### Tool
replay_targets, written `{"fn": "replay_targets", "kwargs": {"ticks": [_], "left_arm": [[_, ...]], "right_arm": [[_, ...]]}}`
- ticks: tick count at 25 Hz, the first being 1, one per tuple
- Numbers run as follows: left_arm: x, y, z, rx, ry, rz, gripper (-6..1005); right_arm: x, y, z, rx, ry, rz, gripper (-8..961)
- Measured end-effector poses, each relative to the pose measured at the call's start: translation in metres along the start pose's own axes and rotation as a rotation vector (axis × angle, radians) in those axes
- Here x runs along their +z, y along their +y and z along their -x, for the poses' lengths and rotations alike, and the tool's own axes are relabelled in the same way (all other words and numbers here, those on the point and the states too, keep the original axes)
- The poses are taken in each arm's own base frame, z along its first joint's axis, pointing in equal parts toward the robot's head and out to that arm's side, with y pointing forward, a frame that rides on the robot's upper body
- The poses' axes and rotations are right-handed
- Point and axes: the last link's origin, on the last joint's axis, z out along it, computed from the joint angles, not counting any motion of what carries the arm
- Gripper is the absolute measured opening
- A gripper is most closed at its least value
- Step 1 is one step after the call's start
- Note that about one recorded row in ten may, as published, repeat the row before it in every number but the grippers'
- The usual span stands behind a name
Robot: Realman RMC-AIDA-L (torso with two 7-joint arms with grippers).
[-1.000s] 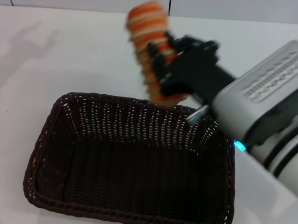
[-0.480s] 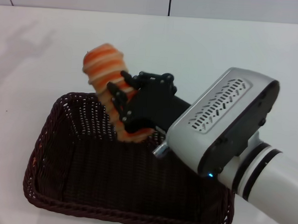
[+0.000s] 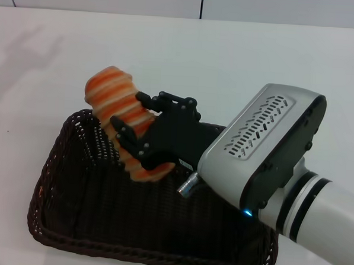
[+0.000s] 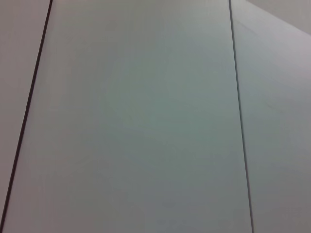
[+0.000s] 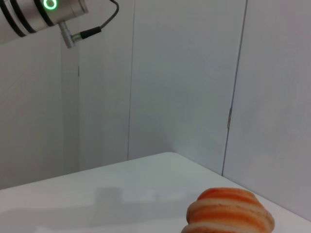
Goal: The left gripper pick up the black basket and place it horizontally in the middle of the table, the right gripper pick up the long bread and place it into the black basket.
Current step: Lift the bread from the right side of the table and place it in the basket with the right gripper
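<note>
Bread held tilted over basket's far-left corner.
Right claw [image 3: 142, 144] pinches bread [image 3: 121, 120], long axis steeply slanted, lower end inside basket [image 3: 66, 216]; left claw unseen.

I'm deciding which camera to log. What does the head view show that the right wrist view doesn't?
Only the head view shows the black basket on the table and the right gripper shut on the long bread, tilted over the basket. Only the right wrist view shows the left arm with its green light, raised. Both show the bread and the white table.
</note>
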Motion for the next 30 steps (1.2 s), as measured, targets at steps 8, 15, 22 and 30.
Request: {"fn": "replay_targets", "kwargs": {"ticks": [8,15,22,30], "left_arm": [[-0.002,-0.001,-0.002,-0.005,0.010,-0.004,588],[-0.003,-0.001,-0.002,-0.002,0.010,-0.008,588],[-0.007,-0.004,-0.004,0.000,0.017,-0.014,588],[-0.012,-0.004,0.001,-0.019,0.011,-0.025,588]], "right_arm": [[0.000,0.001,0.001,-0.001,-0.003,0.001,505],[-0.001,0.009,0.002,-0.025,-0.007,0.033,551],[-0.002,0.009,0.005,-0.037,-0.016,0.035,598],[-0.019,-0.040,0.011,-0.077,-0.071,-0.207,666]]}}
